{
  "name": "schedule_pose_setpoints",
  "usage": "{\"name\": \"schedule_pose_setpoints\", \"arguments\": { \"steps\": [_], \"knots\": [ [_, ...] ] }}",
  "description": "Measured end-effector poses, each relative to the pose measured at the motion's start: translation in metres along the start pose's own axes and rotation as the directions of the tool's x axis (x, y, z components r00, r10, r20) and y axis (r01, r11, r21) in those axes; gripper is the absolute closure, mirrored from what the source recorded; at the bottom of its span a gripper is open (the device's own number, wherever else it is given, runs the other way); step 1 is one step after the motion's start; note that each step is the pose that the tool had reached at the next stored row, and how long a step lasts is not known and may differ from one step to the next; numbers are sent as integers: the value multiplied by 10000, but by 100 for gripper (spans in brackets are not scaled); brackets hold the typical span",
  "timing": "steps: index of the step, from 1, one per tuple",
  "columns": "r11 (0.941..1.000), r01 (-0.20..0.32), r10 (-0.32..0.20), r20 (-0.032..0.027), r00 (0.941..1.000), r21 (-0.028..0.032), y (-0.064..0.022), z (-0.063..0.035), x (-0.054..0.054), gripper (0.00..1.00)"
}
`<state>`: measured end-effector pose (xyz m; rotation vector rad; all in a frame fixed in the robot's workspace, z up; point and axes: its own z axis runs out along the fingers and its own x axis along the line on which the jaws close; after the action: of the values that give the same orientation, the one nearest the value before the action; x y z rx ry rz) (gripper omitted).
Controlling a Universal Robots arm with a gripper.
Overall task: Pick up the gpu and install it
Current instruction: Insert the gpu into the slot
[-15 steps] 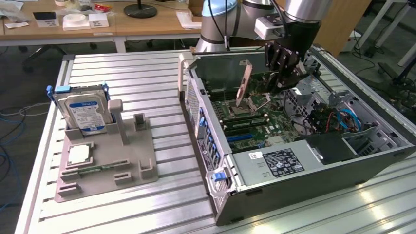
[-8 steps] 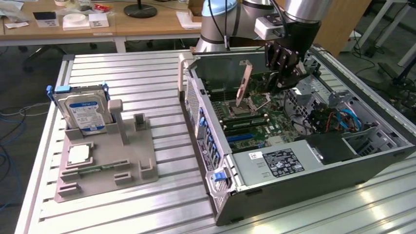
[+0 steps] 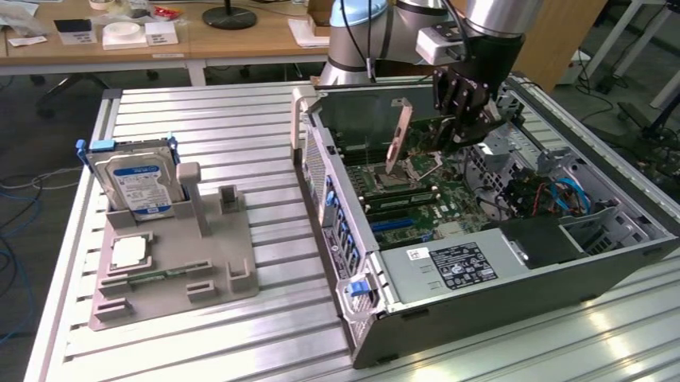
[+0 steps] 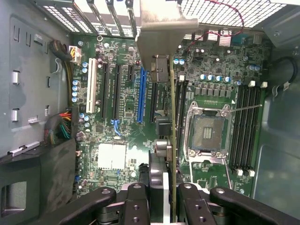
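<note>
hard drive label (image 3: 136, 188), power supply label (image 3: 463, 265), neither legible

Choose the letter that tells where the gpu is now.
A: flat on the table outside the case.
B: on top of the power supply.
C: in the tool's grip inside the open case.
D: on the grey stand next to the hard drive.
C: the tool is shut on the gpu, which stands on edge over the motherboard inside the case.
</note>
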<state>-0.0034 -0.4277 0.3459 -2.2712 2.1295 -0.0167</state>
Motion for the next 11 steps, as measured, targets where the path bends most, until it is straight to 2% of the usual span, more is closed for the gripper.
{"name": "schedule_pose_setpoints", "arguments": {
  "steps": [11],
  "knots": [
    [10000,0,0,0,10000,0,0,-5,0,72]
  ]
}}
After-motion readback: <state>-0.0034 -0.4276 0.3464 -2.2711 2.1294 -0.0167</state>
